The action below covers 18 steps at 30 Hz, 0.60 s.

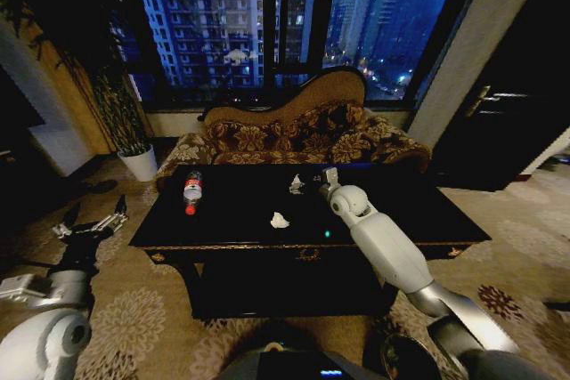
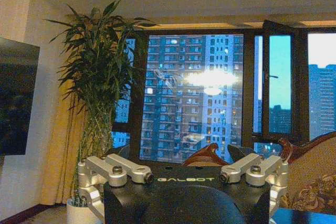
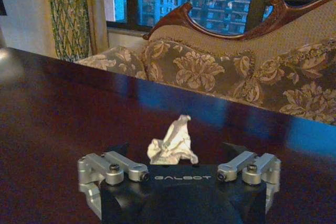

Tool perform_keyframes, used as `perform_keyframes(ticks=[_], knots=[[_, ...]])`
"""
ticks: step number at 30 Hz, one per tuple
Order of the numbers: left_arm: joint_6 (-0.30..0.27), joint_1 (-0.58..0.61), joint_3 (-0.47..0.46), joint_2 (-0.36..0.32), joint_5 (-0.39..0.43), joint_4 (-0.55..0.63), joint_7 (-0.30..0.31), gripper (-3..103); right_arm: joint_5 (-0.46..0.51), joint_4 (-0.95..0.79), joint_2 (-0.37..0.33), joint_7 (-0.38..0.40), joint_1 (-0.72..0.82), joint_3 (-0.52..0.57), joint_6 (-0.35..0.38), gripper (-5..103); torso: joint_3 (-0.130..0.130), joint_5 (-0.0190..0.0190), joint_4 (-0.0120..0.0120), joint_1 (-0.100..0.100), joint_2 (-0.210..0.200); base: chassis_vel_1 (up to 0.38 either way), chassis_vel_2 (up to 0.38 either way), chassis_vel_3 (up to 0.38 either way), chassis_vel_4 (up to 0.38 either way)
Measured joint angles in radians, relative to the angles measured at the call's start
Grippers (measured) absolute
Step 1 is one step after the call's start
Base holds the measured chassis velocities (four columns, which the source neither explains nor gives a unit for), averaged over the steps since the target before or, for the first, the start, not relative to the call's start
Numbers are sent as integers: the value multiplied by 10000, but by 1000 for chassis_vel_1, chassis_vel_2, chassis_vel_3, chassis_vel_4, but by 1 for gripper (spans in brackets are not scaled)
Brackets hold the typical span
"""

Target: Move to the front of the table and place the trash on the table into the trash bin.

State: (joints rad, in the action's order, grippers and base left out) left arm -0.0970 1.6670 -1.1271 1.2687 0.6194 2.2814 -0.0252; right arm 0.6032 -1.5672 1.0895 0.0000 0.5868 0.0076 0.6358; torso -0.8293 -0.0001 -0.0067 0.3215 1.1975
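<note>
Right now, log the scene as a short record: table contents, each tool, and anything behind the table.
table: black, gold trim, in front of the robot
bottle: lying on the table's left part, red cap toward the robot
near paper wad: mid-table, untouched
far paper wad: directly ahead of the right tool
right tool: over the table, open, not touching the wad
left tool: open, off the table's left end
sofa: behind the table
potted plant: by the window

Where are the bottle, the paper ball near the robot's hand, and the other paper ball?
bottle point(image 1: 191, 190): head view, on its red label.
far wad point(image 3: 172, 144): right wrist view, middle of the crumpled paper, just ahead of the gripper.
near wad point(image 1: 280, 220): head view, middle of the paper.
</note>
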Motion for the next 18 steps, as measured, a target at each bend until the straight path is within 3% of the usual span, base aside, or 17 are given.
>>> perform_keyframes(ticks=[4,10,11,14,16,17,18], knots=[[-18,-11,-4,11,2,2,10,100,-18,71,6,0,30,-36,-103,89,0,0,1,0,-1,0,0,0,0],[-76,-65,60,32,2,8,27,100,9,159,5,0,62,-41,-314,61,0,0,1,0,-1,0,0,0,0],[-76,-65,60,32,2,8,27,100,9,159,5,0,62,-41,-314,61,0,0,1,0,-1,0,0,0,0],[-80,-65,72,35,-8,12,28,100,33,150,-10,0,115,19,-367,44,0,0,1,0,0,0,0,0,0],[-80,-65,73,29,-10,11,28,100,41,133,-17,0,137,54,-381,44,0,0,1,0,-1,0,0,0,0],[-80,-66,73,18,-10,12,28,100,46,107,-27,0,161,91,-388,34,0,0,2,0,-1,0,0,0,0],[-80,-66,73,18,-10,12,28,100,46,107,-27,0,161,91,-388,34,0,0,2,0,-1,0,0,0,0]])
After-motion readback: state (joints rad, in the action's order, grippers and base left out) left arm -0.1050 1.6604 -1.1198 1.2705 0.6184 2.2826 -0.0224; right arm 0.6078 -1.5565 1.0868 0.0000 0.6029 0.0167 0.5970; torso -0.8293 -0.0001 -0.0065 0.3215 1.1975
